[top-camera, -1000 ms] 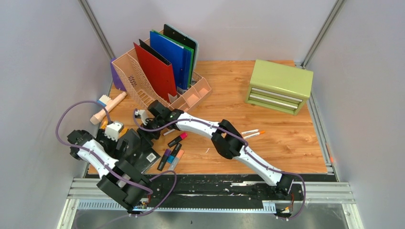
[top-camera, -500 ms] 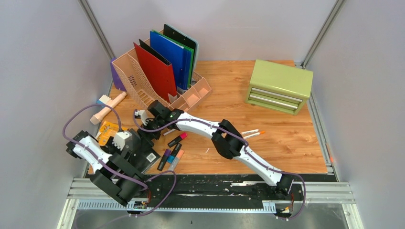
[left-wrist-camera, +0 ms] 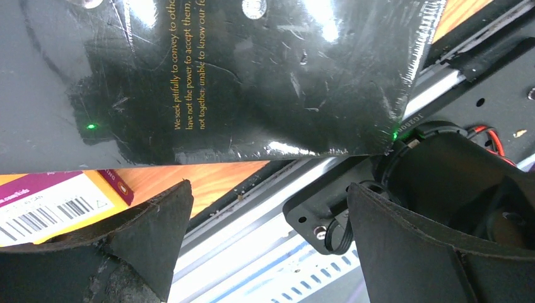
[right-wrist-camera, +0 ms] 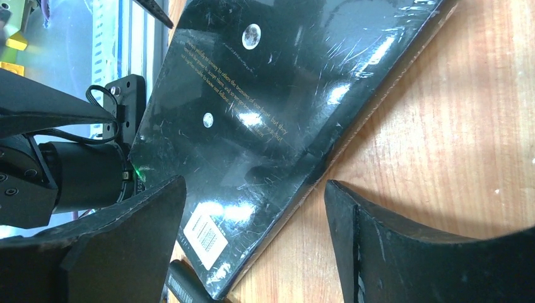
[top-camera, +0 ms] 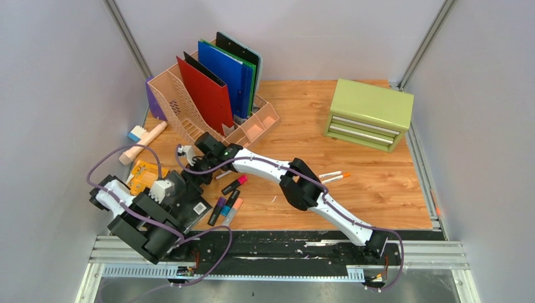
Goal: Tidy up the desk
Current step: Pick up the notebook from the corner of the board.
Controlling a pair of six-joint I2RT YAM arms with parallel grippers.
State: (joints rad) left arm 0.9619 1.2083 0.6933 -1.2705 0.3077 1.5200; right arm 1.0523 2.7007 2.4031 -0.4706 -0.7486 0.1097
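Observation:
The desk (top-camera: 315, 120) is light orange-brown wood with a black rail along its front. A black shrink-wrapped book (top-camera: 192, 201) lies flat at its front left corner, partly over the edge. In the left wrist view the book (left-wrist-camera: 252, 76) fills the top of the picture. My left gripper (left-wrist-camera: 268, 208) is open and empty below the book's edge, over the rail (left-wrist-camera: 303, 177). In the right wrist view my right gripper (right-wrist-camera: 255, 208) is open above the book's (right-wrist-camera: 271, 95) corner and bare desk (right-wrist-camera: 441, 126), with nothing between its fingers. Seen from above, the right gripper (top-camera: 197, 175) hovers just behind the book.
A pink file organizer (top-camera: 173, 95) with several folders stands at the back left. A green drawer cabinet (top-camera: 369, 113) is at the back right. Several highlighters (top-camera: 227, 199) lie right of the book, two pens (top-camera: 334, 177) mid-desk. A brush (top-camera: 144, 142) and an orange box (top-camera: 144, 173) lie far left.
My left arm has drawn back toward the near edge, uncovering the orange box. The right arm has stayed put and its jaws have widened slightly.

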